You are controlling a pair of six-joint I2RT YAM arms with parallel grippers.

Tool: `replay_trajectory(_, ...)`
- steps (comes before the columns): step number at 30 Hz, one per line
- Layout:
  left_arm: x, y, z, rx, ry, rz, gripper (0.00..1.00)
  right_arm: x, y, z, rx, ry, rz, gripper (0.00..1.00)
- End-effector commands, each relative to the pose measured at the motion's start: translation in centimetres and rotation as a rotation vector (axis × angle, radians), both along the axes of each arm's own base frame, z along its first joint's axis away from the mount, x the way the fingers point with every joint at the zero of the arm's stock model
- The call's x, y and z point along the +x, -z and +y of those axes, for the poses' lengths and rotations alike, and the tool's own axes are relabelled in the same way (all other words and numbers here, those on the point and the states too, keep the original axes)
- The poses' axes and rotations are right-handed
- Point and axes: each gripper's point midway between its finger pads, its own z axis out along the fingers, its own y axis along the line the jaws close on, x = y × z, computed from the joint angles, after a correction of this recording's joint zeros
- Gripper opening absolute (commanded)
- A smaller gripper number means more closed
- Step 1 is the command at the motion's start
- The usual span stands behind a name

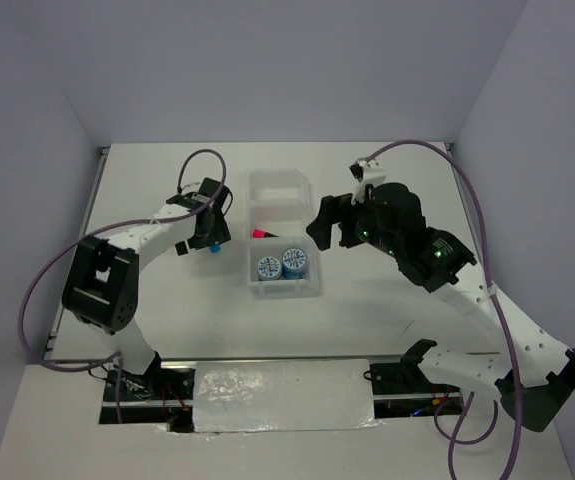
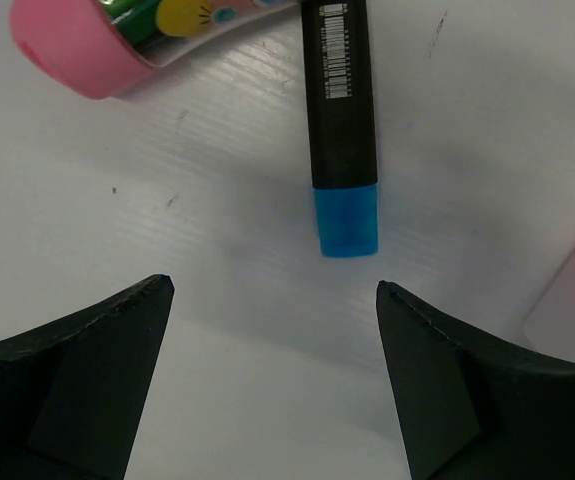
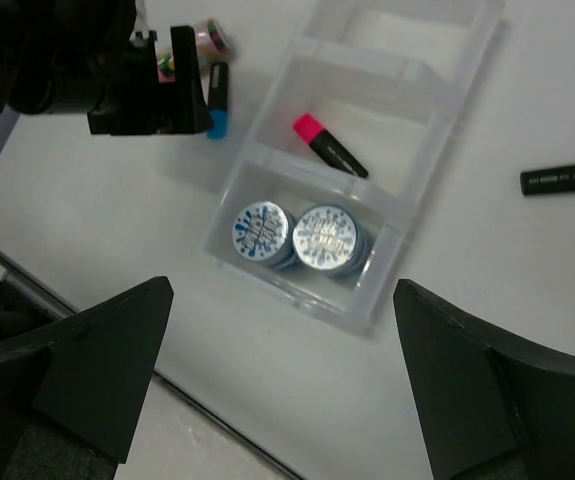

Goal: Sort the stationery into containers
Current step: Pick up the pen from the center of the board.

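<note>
Blue-capped marker lies on the surface beside the tray, so I hold the left gripper open above its cap to straddle it; right gripper hangs open, clear.

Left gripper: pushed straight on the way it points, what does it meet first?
Likely the short black marker with the blue cap, cap end nearest, just right of centre ahead of the open left gripper; depth unclear.

A white barcode is sitting on the marker with the blue cap. Its tiny numbers are looking too small and blurry to read.
</note>
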Motion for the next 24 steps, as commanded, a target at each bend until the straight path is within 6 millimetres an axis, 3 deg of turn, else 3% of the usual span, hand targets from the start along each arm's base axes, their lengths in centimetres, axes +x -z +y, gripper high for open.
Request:
replay_trajectory(1,2.5,0.1,-1.5,-0.055,-0.032,-0.036,0.95,-1.9,0.0,-0.9,0.048,0.011,0.013,1.00)
replay_trajectory(2,2.5,1.1,-1.6,-0.048,-0.038,-0.014,0.95,-2.2,0.1,-1.1,0.048,0.011,0.013,1.00)
replay_trajectory(8,3.6,3.0,-2.1,-0.047,-0.042,0.002,0.93,-3.3,0.8,-1.7,0.027,-0.010,0.020,1.00)
replay_trajectory(16,4.3,4.2,-1.5,0.000,-0.050,0.015,0.84,-3.4,0.8,-1.1,0.048,-0.038,0.017,1.00)
replay_trajectory(21,3.9,5.2,-1.5,-0.015,-0.044,0.024,0.66,-3.1,0.9,-0.9,0.040,-0.040,0.017,1.00)
replay_trajectory(24,3.6,5.6,-1.7,-0.027,-0.037,0.027,0.48,-3.1,0.7,-0.9,0.040,-0.043,0.014,1.00)
